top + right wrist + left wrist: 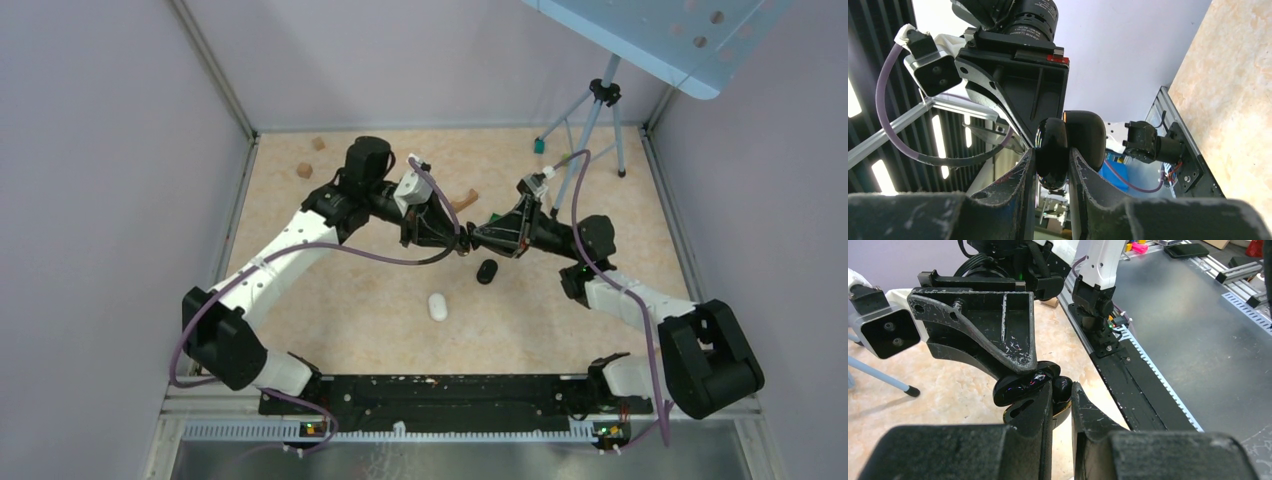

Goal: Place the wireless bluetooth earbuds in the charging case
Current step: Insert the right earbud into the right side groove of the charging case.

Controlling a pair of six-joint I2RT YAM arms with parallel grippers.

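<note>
A robotics laboratory test cell is indicated. In the top view, a beige stone-patterned table (350,320) is boxed in by plain lilac wall panels (100,200) set in aluminium posts (215,70), and a left arm (280,250) and a right arm (630,295) are bolted to a black base rail (450,390) along the bottom edge, with a slotted cable duct (450,430) fitted just below it. A tripod (590,120) is stood at the upper right under a perforated pale-blue panel (650,35); a grey metal bench (1198,340) is seen at the right of the left wrist view, and ceiling strip lights (942,140) at the left of the right wrist view.
</note>
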